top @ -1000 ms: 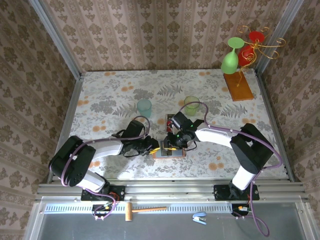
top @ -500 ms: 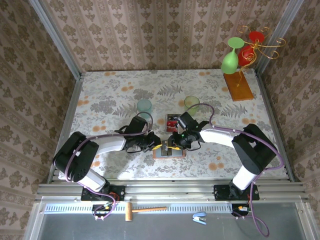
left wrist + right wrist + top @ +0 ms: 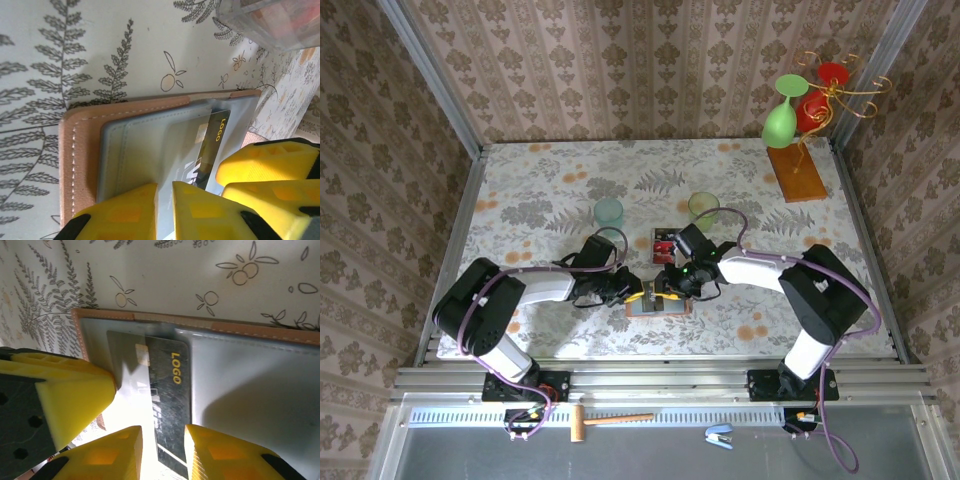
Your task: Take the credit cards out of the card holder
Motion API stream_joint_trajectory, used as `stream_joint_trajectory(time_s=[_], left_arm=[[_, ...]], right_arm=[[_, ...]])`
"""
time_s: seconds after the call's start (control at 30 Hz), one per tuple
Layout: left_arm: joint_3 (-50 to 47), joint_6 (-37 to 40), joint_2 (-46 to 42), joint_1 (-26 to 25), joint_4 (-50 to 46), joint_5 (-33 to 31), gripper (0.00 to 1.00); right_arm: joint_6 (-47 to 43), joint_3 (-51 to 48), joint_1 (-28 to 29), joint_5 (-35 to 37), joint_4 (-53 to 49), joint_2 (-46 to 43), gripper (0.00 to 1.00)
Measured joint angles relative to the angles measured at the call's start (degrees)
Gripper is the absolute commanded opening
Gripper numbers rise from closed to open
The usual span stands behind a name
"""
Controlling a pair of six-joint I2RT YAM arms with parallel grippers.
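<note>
The right hand [image 3: 162, 434] straddles the dark card [image 3: 167, 380], fingers narrowly parted; whether they pinch it cannot be told. The card sits partly out of the card holder [image 3: 250, 329], open on the counter [image 3: 175, 280]. It is best drawn straight along its pocket, while the left hand [image 3: 164, 187], fingers almost together, grip unclear, steadies the holder's edge.

Robot test booth, lab-type, dressed like a home: brown damask wallpaper panels [image 3: 650, 70] on silver aluminium frame posts [image 3: 432, 75], floral-print tabletop [image 3: 550, 180], black-and-white robot arm bases [image 3: 790, 382] bolted to slotted metal rail [image 3: 660, 378] at 6 o'clock, wooden mallet [image 3: 610, 420] on grey shelf [image 3: 440, 450] below that.
</note>
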Motion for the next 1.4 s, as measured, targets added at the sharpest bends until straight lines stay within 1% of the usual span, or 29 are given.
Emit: stream_joint_trajectory(time_s=[0.23, 0.57, 0.67, 1.03, 1.4], left_arm=[[-0.2, 0.0, 0.0, 0.0, 0.2, 0.02, 0.17], [-0.42, 0.0, 0.0, 0.0, 0.59, 0.02, 0.17], [-0.57, 0.0, 0.0, 0.0, 0.79, 0.04, 0.17], [-0.72, 0.0, 0.0, 0.0, 1.07, 0.22, 0.17], [-1.11, -0.02, -0.13, 0.0, 1.7, 0.35, 0.18]], right_arm=[[0.0, 0.0, -0.33, -0.48, 0.63, 1.38, 0.28], [1.05, -1.16, -0.63, -2.75, 4.09, 2.1, 0.27], [1.53, -1.46, -0.63, -2.91, 4.68, 2.05, 0.26], [2.82, -1.86, -0.63, -3.3, 5.16, 1.18, 0.13], [2.54, -2.29, -0.96, -3.61, 5.35, 1.01, 0.12]])
